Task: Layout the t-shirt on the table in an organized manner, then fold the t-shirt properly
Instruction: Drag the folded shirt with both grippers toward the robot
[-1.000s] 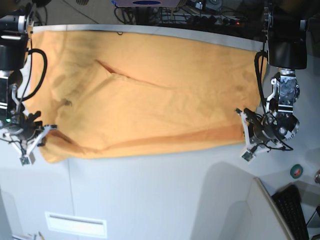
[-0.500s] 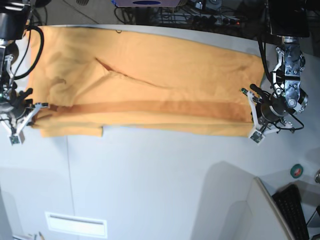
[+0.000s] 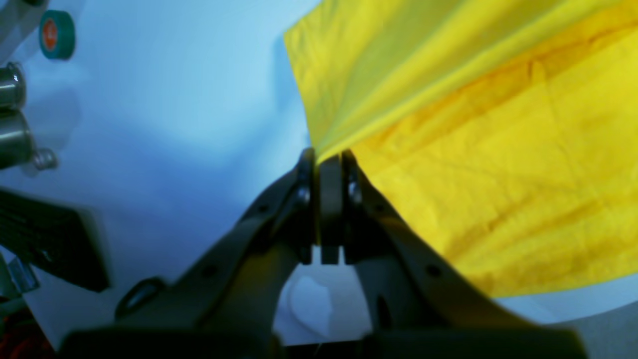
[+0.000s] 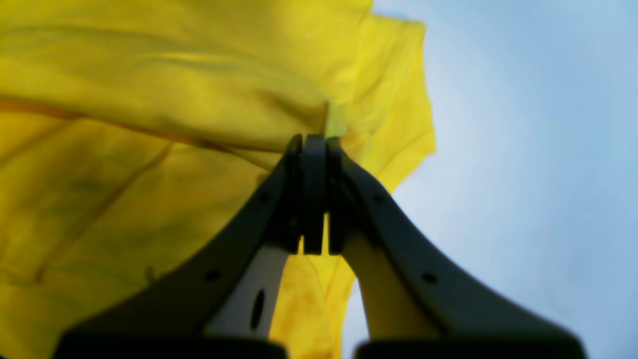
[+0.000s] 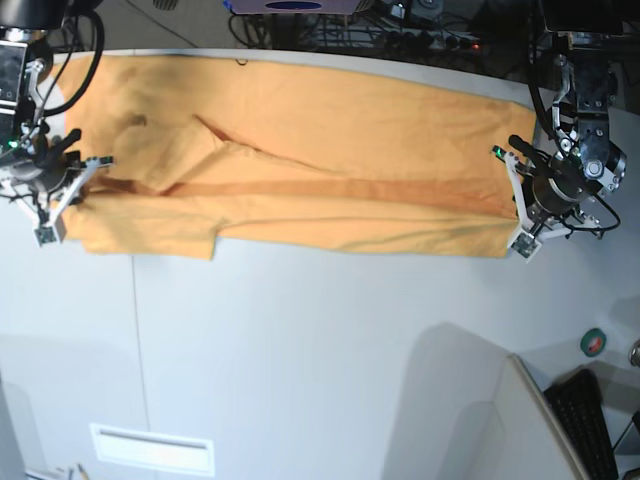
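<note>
T-shirt stretches between left gripper and right gripper.

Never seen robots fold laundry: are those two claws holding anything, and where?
Yes. The left gripper and the right gripper are each shut on the orange-yellow t-shirt, pinching its fabric at opposite side edges.

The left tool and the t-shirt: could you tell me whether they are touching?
Touching. The left wrist view shows the left tool shut on the edge of the t-shirt, the yellow fabric running straight into its closed tips.
</note>
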Robot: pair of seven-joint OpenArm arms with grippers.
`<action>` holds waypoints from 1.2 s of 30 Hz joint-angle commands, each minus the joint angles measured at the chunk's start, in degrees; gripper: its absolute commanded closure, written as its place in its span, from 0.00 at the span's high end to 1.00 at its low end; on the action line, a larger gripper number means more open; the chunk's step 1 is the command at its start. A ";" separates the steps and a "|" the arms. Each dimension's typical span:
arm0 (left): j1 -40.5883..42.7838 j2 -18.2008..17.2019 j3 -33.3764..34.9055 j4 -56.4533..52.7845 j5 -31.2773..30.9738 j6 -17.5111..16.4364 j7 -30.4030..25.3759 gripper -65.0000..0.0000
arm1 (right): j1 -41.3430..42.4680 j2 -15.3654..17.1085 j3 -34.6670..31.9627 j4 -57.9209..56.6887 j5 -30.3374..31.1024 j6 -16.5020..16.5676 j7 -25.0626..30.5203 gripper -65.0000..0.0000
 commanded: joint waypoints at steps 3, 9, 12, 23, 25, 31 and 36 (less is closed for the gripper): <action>-0.44 -0.96 -0.39 1.35 0.23 0.11 -0.35 0.00 | -1.44 -0.12 1.28 4.58 0.27 -0.08 0.92 0.00; -0.44 -0.78 -3.73 1.53 -0.29 -1.91 3.60 0.00 | -6.10 -1.96 3.91 9.07 0.18 0.01 0.92 0.00; -0.09 -0.78 -4.08 1.53 -1.61 -4.90 3.86 0.00 | -7.86 -1.96 3.91 9.33 0.18 0.01 0.92 0.00; 3.43 -0.87 -4.43 1.53 -1.70 -4.72 3.78 0.00 | -12.87 -3.55 3.83 10.74 0.27 0.01 0.92 0.00; 4.31 -0.87 -5.49 1.61 -1.61 -4.72 3.60 0.00 | -13.48 -3.55 3.56 11.79 0.27 0.01 0.92 0.00; 7.12 -0.87 -5.49 3.02 -1.52 -4.72 3.60 0.00 | -13.48 -3.64 3.91 11.53 0.27 0.01 0.92 0.00; 8.88 -0.87 -5.75 4.25 -1.52 -4.72 3.60 0.00 | -13.57 -3.64 3.91 11.53 0.18 0.01 0.84 0.00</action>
